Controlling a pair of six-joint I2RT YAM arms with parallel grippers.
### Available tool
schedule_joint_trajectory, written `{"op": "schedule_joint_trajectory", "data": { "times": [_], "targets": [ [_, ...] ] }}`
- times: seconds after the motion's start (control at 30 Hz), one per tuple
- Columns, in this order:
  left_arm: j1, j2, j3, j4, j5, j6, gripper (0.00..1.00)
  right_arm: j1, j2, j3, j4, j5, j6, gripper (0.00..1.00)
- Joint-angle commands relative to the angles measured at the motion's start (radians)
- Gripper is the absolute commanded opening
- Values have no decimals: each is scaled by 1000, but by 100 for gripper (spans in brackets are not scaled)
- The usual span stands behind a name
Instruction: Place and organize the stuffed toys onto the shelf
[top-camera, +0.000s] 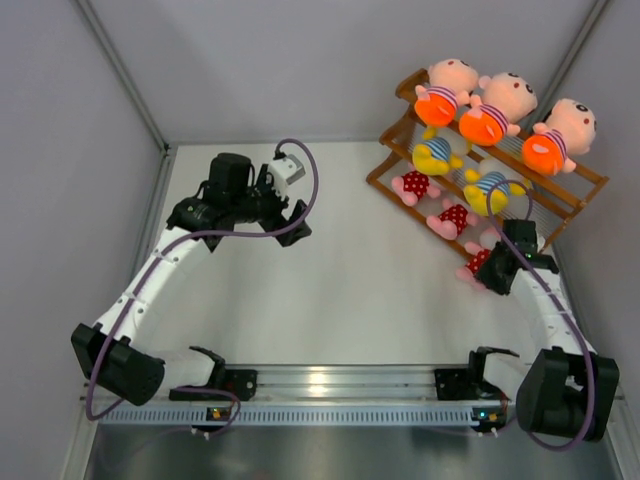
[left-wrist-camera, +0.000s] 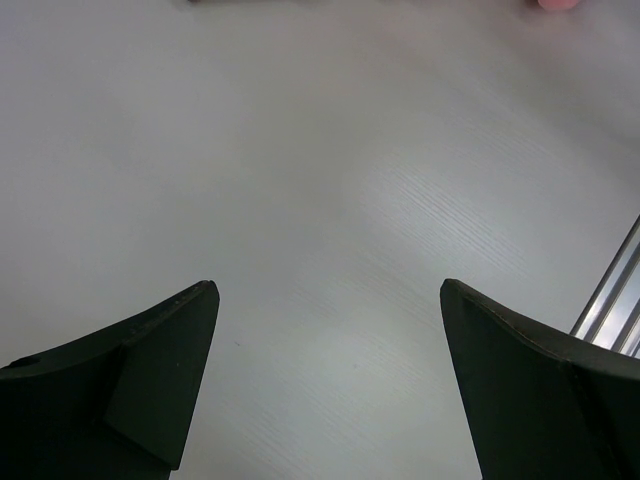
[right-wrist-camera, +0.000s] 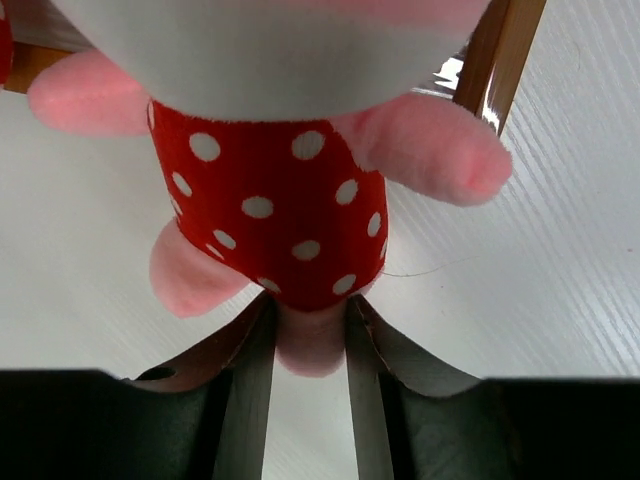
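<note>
The brown wooden shelf (top-camera: 575, 190) stands at the back right. Three peach-headed dolls (top-camera: 487, 110) sit on its top tier and two yellow dolls (top-camera: 440, 155) on the middle tier. Two pink polka-dot dolls (top-camera: 412, 185) lie at the bottom tier. My right gripper (top-camera: 497, 268) is shut on a leg of the third pink doll (top-camera: 476, 264), at the shelf's near end. In the right wrist view the gripper (right-wrist-camera: 311, 308) pinches that doll's (right-wrist-camera: 275, 215) leg, with a shelf post (right-wrist-camera: 505, 50) behind. My left gripper (top-camera: 297, 222) is open and empty over the table (left-wrist-camera: 325, 290).
Grey walls close in the table (top-camera: 340, 290) on the left, back and right. An aluminium rail (top-camera: 340, 380) with the arm bases runs along the near edge and also shows in the left wrist view (left-wrist-camera: 615, 300).
</note>
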Motion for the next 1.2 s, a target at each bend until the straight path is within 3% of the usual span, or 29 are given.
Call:
{"op": "schedule_joint_trajectory", "data": {
  "times": [0.0,0.07,0.3,0.5,0.57,0.77,0.83,0.9,0.97,1.03,1.17],
  "targets": [
    [-1,3,36,0,6,29,98,-14,-19,-10,79,9,24,34],
    [-1,3,36,-3,9,33,98,-14,-36,-1,47,8,21,46],
    [-1,3,37,-8,40,20,98,-6,-94,120,-137,35,-62,66],
    [-1,10,37,-8,51,20,98,9,-148,192,-276,38,-161,69],
    [-1,15,37,-8,46,28,98,32,-161,209,-294,-27,-208,68],
    [-1,33,17,-9,26,56,98,271,-152,335,-224,-204,-308,74],
    [-1,33,-4,-9,14,57,98,345,-106,381,-219,-88,-416,73],
    [-1,29,-27,-9,3,62,98,500,-83,413,-230,13,-575,73],
    [-1,17,-40,-9,-12,77,98,607,-65,371,-228,194,-704,71],
    [-1,9,-50,-9,-24,89,98,641,-40,325,-237,347,-763,70],
    [-1,27,-53,-11,-35,108,98,678,21,204,-238,438,-874,73]
  ]
}}
